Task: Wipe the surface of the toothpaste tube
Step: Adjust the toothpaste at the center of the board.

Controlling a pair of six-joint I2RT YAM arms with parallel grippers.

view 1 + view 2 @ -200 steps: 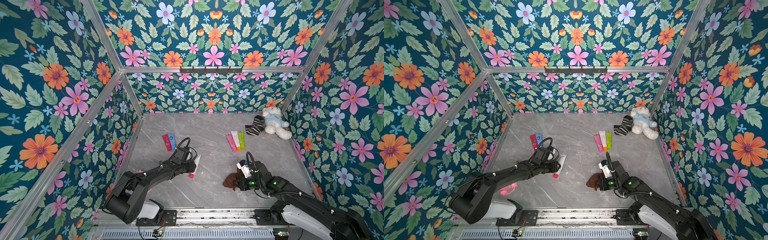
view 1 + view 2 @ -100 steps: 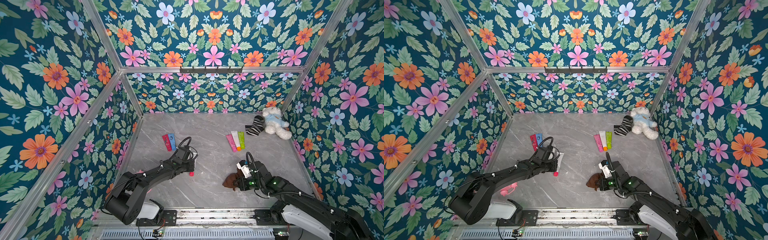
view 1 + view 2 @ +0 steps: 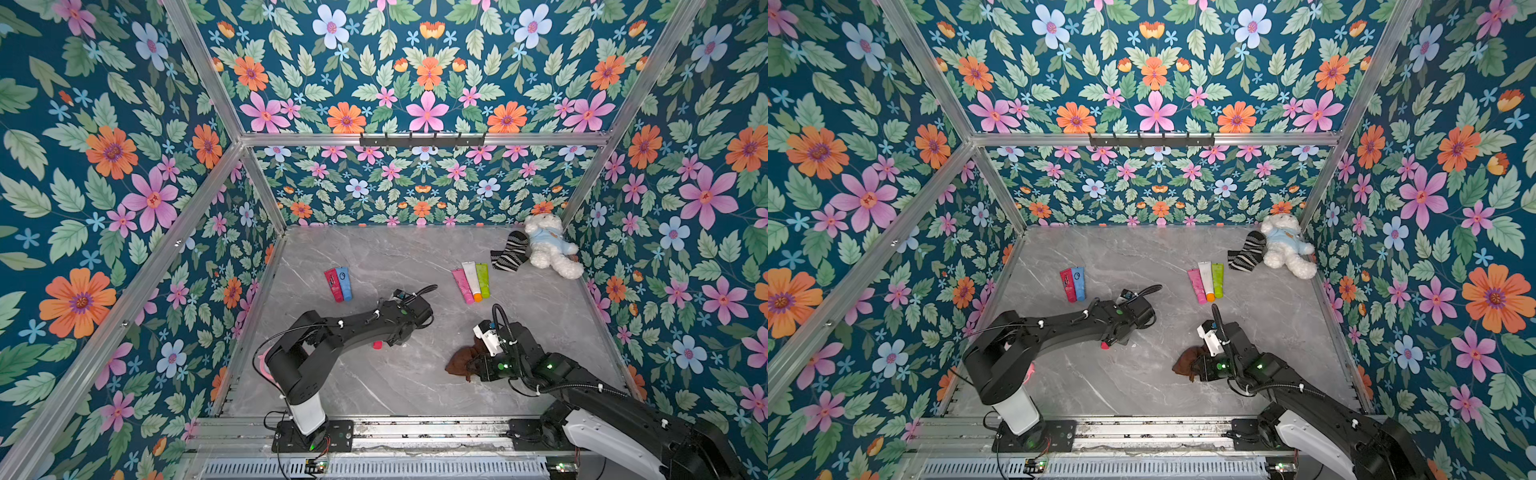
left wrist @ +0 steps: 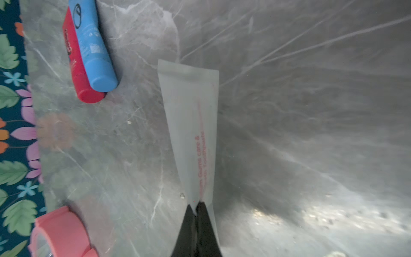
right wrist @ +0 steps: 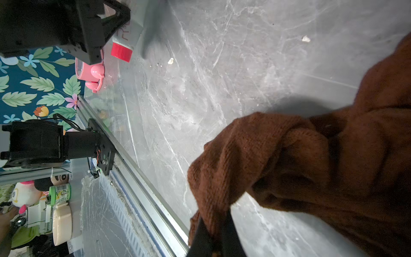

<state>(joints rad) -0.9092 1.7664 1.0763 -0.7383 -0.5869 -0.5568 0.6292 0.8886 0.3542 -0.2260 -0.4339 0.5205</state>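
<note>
Pink plastic object (image 5: 89, 69) stands near the left arm's base; exactly what it is cannot be told. The white toothpaste tube (image 4: 191, 124), crimped flat at one end, with faded red lettering and a red cap (image 5: 121, 52), is pinched near its cap by the left gripper (image 4: 196, 205) over the marble table (image 3: 415, 382). The right gripper (image 5: 214, 222) clenches a brown cloth (image 5: 311, 166).

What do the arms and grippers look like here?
The left arm and right arm are black with white base segments, green lights and looping black cables; the right has a white block near its wrist. The left gripper and right gripper have black tapering fingers.
</note>
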